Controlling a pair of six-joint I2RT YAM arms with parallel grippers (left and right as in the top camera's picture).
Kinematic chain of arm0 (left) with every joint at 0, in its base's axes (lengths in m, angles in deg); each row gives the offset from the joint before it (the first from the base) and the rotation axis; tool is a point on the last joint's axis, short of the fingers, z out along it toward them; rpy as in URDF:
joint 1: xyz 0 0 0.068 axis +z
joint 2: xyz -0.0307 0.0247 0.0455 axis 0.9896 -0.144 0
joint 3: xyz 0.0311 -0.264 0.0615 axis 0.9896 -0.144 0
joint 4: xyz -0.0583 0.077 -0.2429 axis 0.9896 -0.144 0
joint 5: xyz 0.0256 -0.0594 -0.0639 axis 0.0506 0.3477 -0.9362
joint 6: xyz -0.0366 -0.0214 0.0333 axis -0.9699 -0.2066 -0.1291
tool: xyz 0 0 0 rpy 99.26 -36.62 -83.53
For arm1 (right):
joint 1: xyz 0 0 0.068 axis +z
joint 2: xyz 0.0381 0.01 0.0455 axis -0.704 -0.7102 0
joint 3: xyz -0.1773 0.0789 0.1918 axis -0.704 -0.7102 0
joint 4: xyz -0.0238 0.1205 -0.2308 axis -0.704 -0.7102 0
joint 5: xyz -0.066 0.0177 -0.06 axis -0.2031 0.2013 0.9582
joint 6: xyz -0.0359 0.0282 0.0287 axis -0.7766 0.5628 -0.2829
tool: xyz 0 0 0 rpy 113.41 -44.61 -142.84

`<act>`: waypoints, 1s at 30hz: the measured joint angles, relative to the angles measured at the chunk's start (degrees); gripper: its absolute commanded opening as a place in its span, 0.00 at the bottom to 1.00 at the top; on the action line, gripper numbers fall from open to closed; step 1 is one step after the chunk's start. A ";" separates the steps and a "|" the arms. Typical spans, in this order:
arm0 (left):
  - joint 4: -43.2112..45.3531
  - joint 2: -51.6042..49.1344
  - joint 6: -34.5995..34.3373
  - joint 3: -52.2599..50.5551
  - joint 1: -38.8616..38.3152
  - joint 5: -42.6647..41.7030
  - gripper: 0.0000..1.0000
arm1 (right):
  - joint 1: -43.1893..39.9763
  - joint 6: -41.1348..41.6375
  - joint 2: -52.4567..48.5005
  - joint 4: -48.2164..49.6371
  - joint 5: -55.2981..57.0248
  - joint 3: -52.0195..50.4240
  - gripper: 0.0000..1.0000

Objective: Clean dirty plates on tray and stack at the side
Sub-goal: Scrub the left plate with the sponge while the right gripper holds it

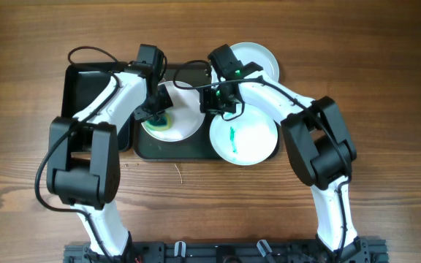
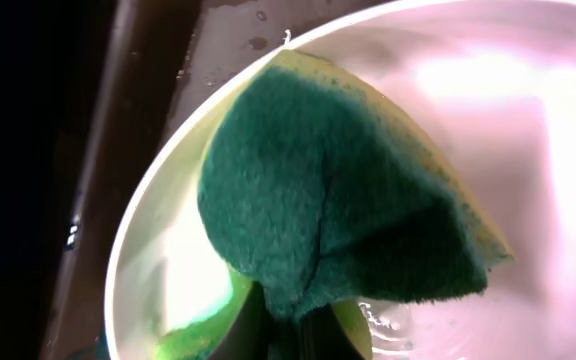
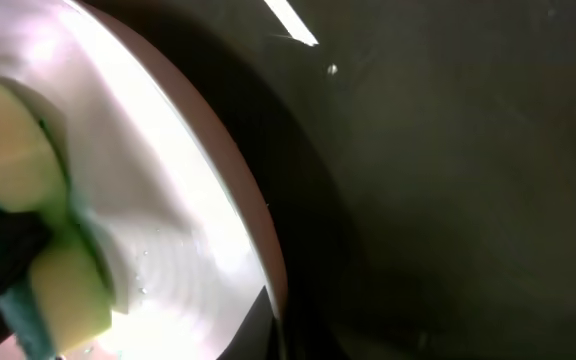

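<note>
there are three white plates here. one plate point(image 1: 183, 128) sits on the left part of the dark tray point(image 1: 174, 150). a second plate point(image 1: 260, 126) with a teal smear lies just beside it, on the right part of the tray. a third plate point(image 1: 260, 55) rests on the counter point(image 1: 386, 73) behind the tray, and it looks clean to me. a black bin point(image 1: 86, 88) stands to the left.

the left fingers point(image 1: 156, 111) pinch a sponge point(image 2: 338, 190) and press its green side down on the first plate. the right fingers point(image 1: 214, 106) hang close to that plate's right rim. they are closed, and their own camera shows the rim, the sponge and the tray.

i think the plate is hard and smooth. there are water drops on it, so it is likely slippery. it could slide on the tray when rubbed, and it might chip if it drops. the best place to hold it is the raised rim, one finger over and one under. the sponge is soft and squashes, so a pinch in its middle works well.
</note>
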 measured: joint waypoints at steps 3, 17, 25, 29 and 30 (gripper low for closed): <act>0.66 -1.16 3.82 0.59 0.15 -2.71 0.04 | -0.20 -0.35 -0.09 0.11 -0.46 0.00 0.04; 6.16 -3.37 11.72 2.60 0.52 -14.84 0.04 | -1.16 -0.48 -0.11 0.44 -0.48 0.00 0.04; -2.69 -3.41 -1.36 5.20 -0.63 6.54 0.04 | 0.28 -0.48 -0.26 0.87 -0.92 0.02 0.04; -4.50 -3.48 -2.49 5.20 -0.63 9.40 0.04 | 0.35 -0.66 -0.28 0.87 -1.11 0.02 0.04; -4.42 -3.48 -2.01 5.20 -0.63 8.87 0.04 | 0.35 -0.66 -0.28 0.85 -1.11 0.02 0.04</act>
